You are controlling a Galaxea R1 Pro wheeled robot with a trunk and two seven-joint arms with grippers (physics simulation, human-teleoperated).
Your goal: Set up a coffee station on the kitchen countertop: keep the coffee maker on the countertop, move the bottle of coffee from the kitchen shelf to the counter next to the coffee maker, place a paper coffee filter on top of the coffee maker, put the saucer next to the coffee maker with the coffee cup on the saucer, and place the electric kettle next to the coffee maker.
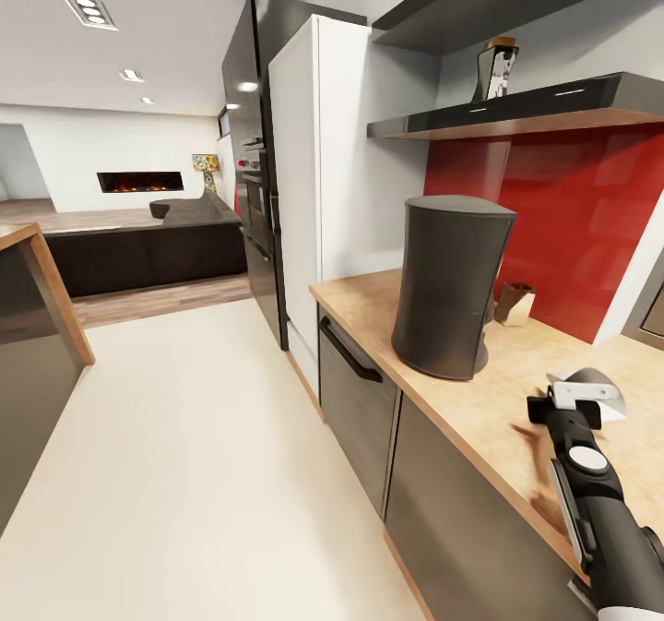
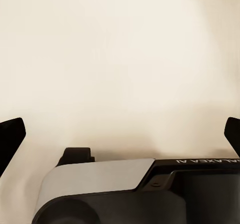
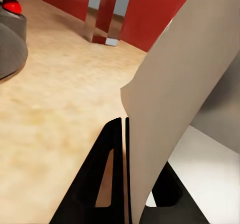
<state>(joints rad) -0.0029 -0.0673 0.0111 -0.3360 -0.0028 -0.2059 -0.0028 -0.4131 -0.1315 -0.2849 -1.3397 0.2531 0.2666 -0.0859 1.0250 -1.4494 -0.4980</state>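
The paper coffee filter (image 1: 590,388), a thin white folded piece with an angular edge, is pinched in my right claw (image 1: 579,406) above the light beige wood-look surface (image 1: 461,400). In the right wrist view I see that claw's black fingers (image 3: 107,171) pressed nearly together on the filter's lower edge (image 3: 170,114), which fans upward in front of the camera. The tall matte dark-grey coffee maker (image 1: 448,286) stands on the surface near its front edge, to the left of my right claw and apart from it. On the glossy dark-grey wall shelf (image 1: 516,112) above the red back panel (image 1: 572,215) I see the small dark jar of coffee (image 1: 496,69). My left claw (image 2: 120,134) is spread wide, its tips (image 2: 11,134) at the frame's edges with nothing between them, over the pale floor (image 1: 184,473).
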